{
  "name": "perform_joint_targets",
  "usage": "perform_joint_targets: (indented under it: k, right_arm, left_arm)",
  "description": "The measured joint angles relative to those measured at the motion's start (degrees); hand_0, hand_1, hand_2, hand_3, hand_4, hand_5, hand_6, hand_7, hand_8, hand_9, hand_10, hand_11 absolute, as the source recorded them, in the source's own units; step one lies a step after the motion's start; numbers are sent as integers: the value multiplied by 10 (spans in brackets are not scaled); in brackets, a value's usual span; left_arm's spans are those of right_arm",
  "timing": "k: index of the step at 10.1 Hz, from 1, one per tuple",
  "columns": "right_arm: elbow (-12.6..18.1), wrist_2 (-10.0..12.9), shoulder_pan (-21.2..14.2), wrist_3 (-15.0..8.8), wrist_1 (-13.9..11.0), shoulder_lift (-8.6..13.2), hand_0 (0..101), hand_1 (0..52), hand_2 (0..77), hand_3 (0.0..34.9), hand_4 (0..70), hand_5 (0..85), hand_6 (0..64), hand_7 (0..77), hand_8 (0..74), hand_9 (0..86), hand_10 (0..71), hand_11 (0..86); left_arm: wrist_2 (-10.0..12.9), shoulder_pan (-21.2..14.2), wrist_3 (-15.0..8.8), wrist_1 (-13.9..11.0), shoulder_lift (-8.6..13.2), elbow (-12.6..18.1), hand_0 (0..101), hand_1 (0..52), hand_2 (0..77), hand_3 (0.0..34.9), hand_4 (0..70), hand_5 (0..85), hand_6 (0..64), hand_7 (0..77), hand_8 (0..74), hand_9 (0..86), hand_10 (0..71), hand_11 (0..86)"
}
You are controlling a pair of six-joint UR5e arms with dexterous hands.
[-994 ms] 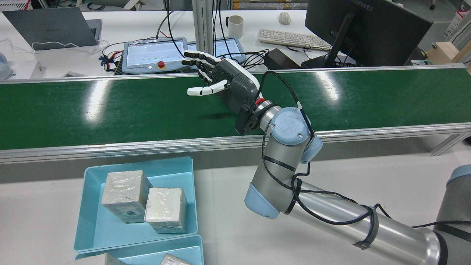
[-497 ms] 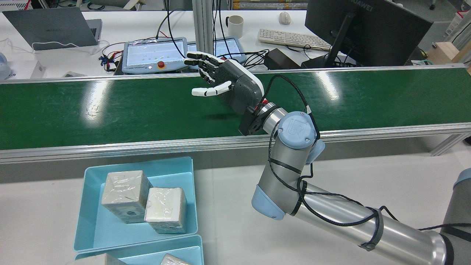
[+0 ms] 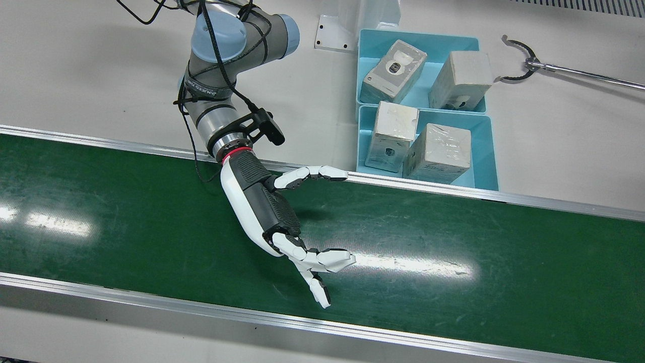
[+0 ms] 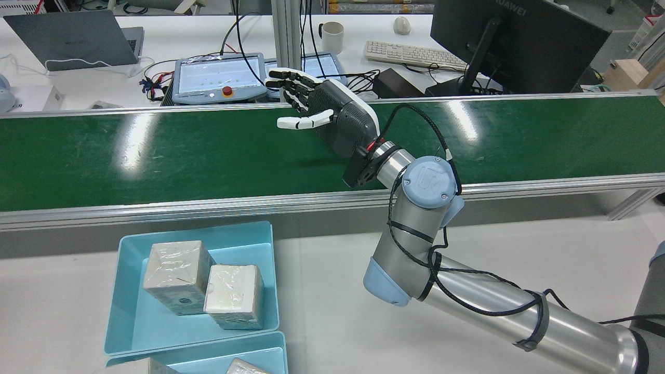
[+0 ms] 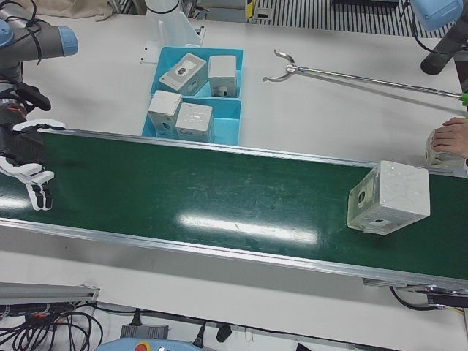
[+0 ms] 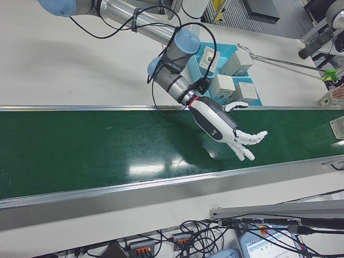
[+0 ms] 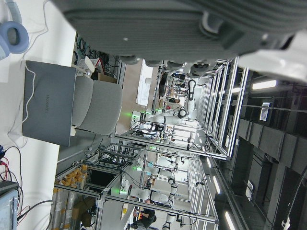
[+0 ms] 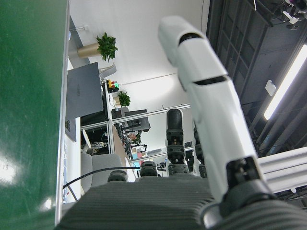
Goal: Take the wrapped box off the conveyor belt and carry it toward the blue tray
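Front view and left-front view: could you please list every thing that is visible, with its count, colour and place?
conveyor belt: 1, green, across the station
wrapped box: 1, whitish, on the belt, far from the robot's hand
blue trays: 2, adjoining, on the table beside the belt
boxes in trays: 4, whitish, two per tray
grabber tool: 1, metal, on the table near the trays
person's hand: 1, left-front view's right edge
right hand: 1, white and black, open above the belt, empty
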Motion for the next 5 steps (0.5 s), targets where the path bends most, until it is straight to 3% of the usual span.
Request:
perform_joint_targets:
  k: [2, 5]
  right_arm:
    - [16, -2, 8, -2, -44, 0, 568, 267, 235, 76, 213, 240, 98, 289, 5, 60, 0, 16]
    - [20, -2, 11, -3, -59, 0, 584, 245, 224, 77, 185, 240, 98, 251, 5, 60, 0, 16]
  left_arm:
    - [0, 0, 0, 0, 0, 0, 0, 0, 11, 0, 0, 5, 0, 5, 5, 0, 5, 0]
    - [0, 0, 0, 0, 0, 0, 0, 0, 11, 0, 0, 5, 0, 5, 5, 0, 5, 0]
